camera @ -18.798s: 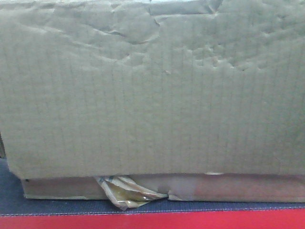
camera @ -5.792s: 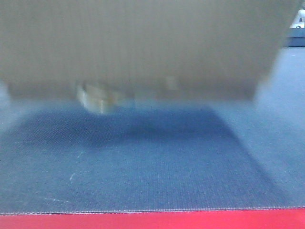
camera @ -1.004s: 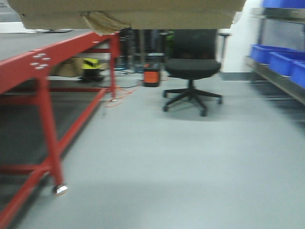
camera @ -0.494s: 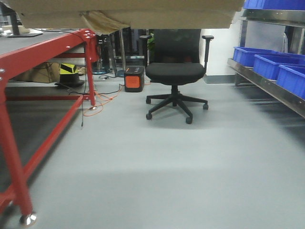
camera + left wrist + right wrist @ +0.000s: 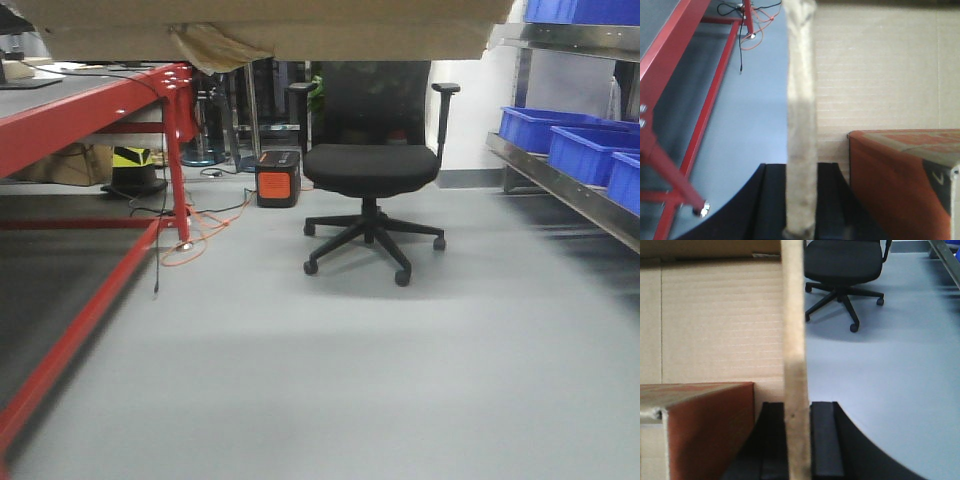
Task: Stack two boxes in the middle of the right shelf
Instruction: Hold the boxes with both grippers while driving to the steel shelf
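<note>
The red counter (image 5: 90,110) has slid further toward 9 o'clock. The boxes (image 5: 270,25) hang at 12 o'clock, opposite cardboard walls pinched in the jaws of the left gripper (image 5: 800,200) and right gripper (image 5: 796,440). The shelf (image 5: 570,185) stands at 3 o'clock.

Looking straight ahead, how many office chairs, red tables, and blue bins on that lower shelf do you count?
Office chairs: 1
Red tables: 1
Blue bins on the lower shelf: 3
Total: 5
</note>
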Available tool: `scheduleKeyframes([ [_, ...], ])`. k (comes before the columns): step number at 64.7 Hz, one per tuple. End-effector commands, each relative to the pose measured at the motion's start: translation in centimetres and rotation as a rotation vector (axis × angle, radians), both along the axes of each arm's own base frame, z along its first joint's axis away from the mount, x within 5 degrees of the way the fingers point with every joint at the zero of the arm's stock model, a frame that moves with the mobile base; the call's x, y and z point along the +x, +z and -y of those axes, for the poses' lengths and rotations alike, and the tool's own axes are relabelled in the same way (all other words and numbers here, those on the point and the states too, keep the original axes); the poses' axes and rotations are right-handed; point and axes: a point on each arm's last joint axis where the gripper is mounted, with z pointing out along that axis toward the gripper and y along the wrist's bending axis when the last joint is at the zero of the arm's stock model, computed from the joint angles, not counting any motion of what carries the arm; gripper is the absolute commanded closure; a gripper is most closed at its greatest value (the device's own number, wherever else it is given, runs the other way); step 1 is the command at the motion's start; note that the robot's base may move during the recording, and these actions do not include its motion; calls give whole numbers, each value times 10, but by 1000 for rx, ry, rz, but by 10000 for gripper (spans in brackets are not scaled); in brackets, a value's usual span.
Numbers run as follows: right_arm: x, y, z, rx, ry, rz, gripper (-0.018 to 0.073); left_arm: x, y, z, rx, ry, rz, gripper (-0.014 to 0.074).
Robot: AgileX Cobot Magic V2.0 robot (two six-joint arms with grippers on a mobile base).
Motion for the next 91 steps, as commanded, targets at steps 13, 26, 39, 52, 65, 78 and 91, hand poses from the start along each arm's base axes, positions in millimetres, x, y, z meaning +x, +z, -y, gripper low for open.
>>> scheduleKeyframes([
  [13, -5, 15, 8, -34, -21, 88, 711, -3, 9, -7, 25, 31, 48, 708],
  [26, -5, 15, 8, -34, -21, 88, 711, -3, 9, -7, 26, 32, 49, 708],
  [39, -5, 15, 8, -34, -21, 88, 711, -3, 9, -7, 27, 32, 49, 708],
  [52, -5, 15, 8, -34, -21, 88, 711, -3, 9, -7, 27, 32, 49, 708],
  [65, -4, 14, 8, -34, -21, 89, 711, -3, 9, -7, 27, 32, 49, 708],
  [78, -4, 14, 8, -34, -21, 89, 711, -3, 9, -7, 27, 32, 49, 708],
  [91, -4, 14, 8, -33, -20, 90, 711, -3, 9, -7, 27, 32, 49, 708],
])
